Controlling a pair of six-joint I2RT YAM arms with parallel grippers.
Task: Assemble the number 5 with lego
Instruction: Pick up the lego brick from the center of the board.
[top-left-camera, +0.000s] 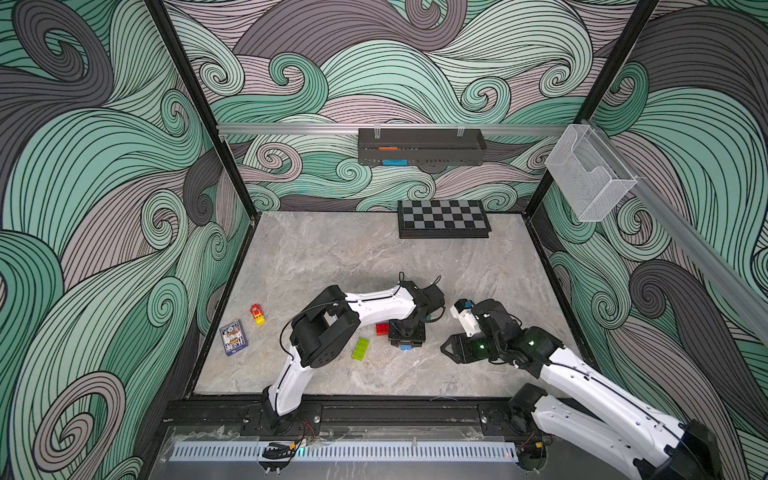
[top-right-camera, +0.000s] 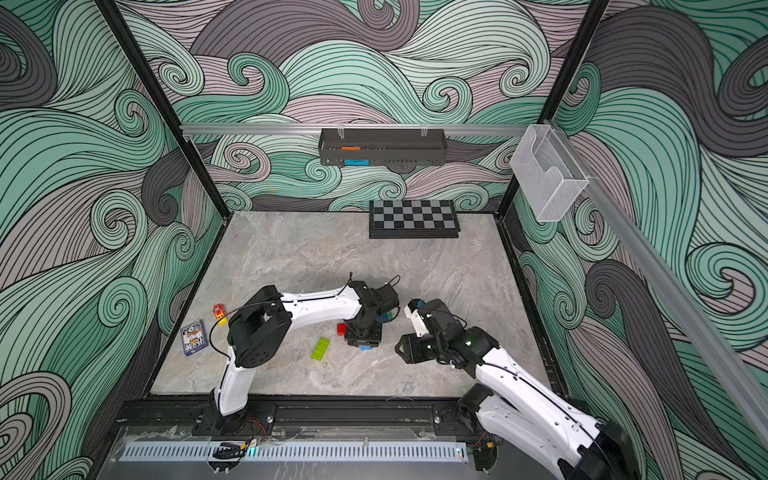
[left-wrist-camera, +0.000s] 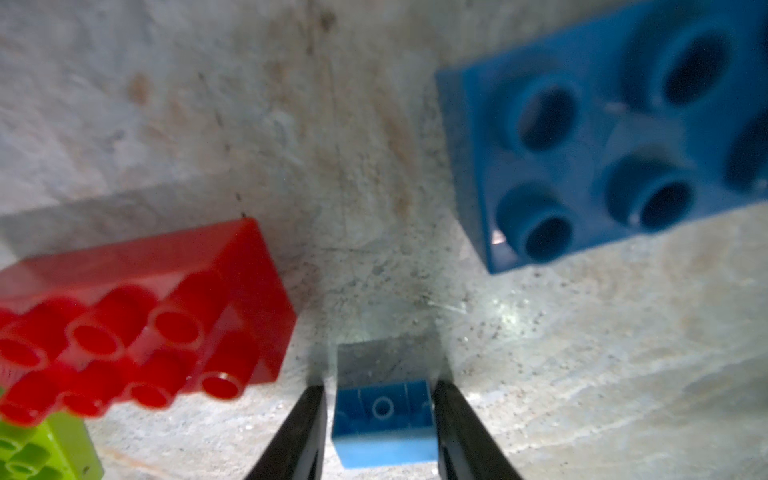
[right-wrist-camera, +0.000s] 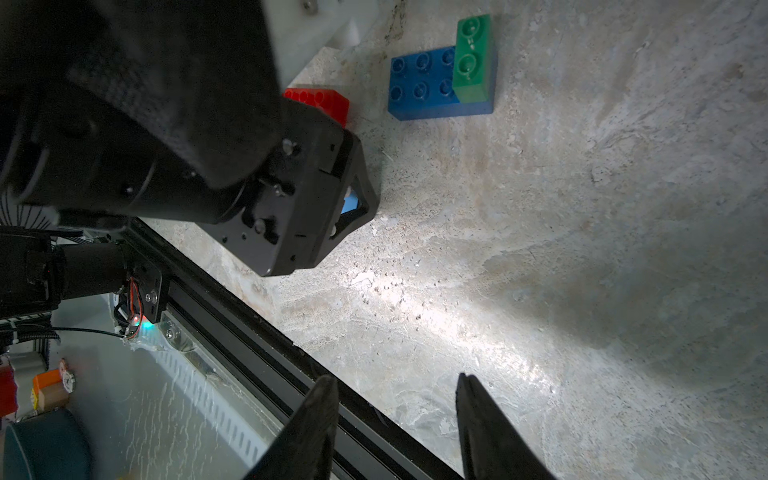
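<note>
Surface: grey marbled table, swirl-patterned walls around it.
Left gripper: pointed down at the table, both fingers pressed against the sides of the light blue brick, clamping it.
Right gripper: jaws apart, nothing between them, off to the left gripper's right.
Dark blue brick: beyond the left gripper, dark green brick stacked on one end.
Red brick: just beside the left gripper.
Lime green brick: near it, past the red one.
</note>
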